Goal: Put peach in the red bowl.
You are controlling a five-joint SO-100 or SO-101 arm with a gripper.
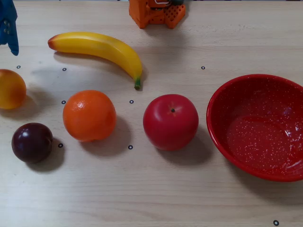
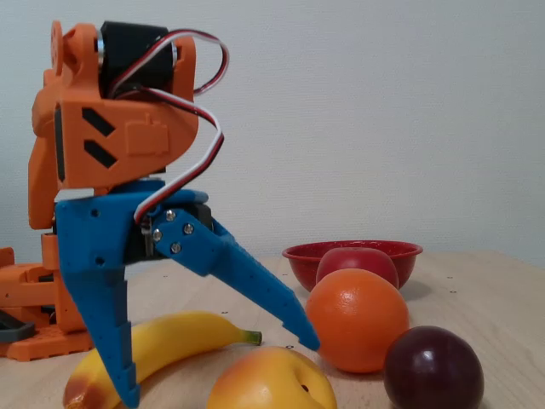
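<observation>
The peach [image 1: 10, 88] is a small yellow-orange fruit with a reddish blush at the table's far left edge in a fixed view from above; it also shows low in front in a fixed view from the side [image 2: 272, 380]. The red bowl [image 1: 222, 101] with white speckles stands empty at the right and shows behind the fruit [image 2: 300, 253]. My blue gripper [image 2: 220, 372] hangs open just beyond the peach, its two fingers spread wide. Only a blue tip [image 1: 8, 26] shows at the top left of the view from above.
A banana [image 1: 102, 48], an orange [image 1: 89, 115], a red apple [image 1: 171, 121] and a dark plum [image 1: 31, 142] lie between the peach and the bowl. The arm's orange base [image 1: 156, 13] stands at the far edge. Small black dots mark the wooden table.
</observation>
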